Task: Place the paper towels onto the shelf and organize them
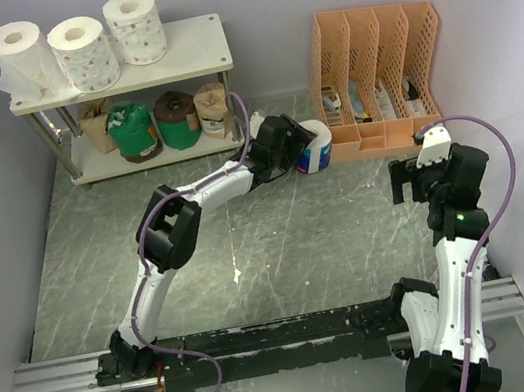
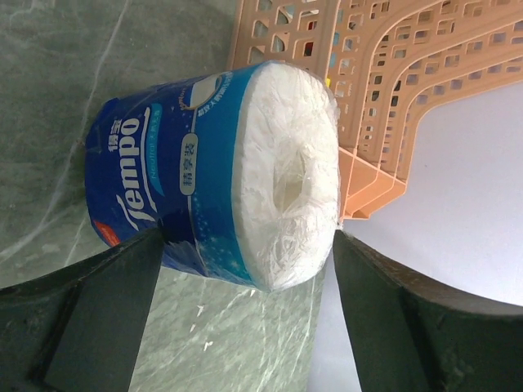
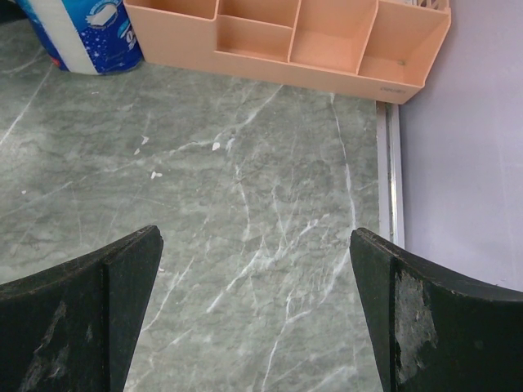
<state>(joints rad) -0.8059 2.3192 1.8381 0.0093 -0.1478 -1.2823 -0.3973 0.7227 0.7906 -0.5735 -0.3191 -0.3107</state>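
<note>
1. The left gripper (image 2: 247, 238) has its dark jaws spread very wide; a blue-printed white paper towel roll (image 2: 196, 171) in clear plastic wrap sits right between the fingertips (image 2: 122, 294), one tip by the white flat end, the other by the blue side; I cannot tell whether they are pressing on it.
2. The roll is low down at the grey-green marbled table top (image 1: 281, 243); its white end with the hollow core faces one finger, and the blue label runs along its side.
3. Just beyond the roll, ahead of the left gripper, stands an orange slotted plastic file organizer (image 1: 374, 54); the roll is close beside its near corner, and whether they touch I cannot tell.
4. Well off to that gripper's left and farther back is the low two-tier shelf of pale boards on silver tube legs (image 1: 197, 57); three white upright rolls (image 1: 82, 50) stand in a row on its top board; four wrapped rolls (image 1: 158, 123) fill the lower board, tan at each end and two green between.
5. Well apart on the other side, nearer the arm bases, the right gripper (image 3: 257, 237) hangs over bare table with its jaws wide and nothing between them; the organizer's front trays lie ahead of it, and the blue roll ahead to its left.
</note>
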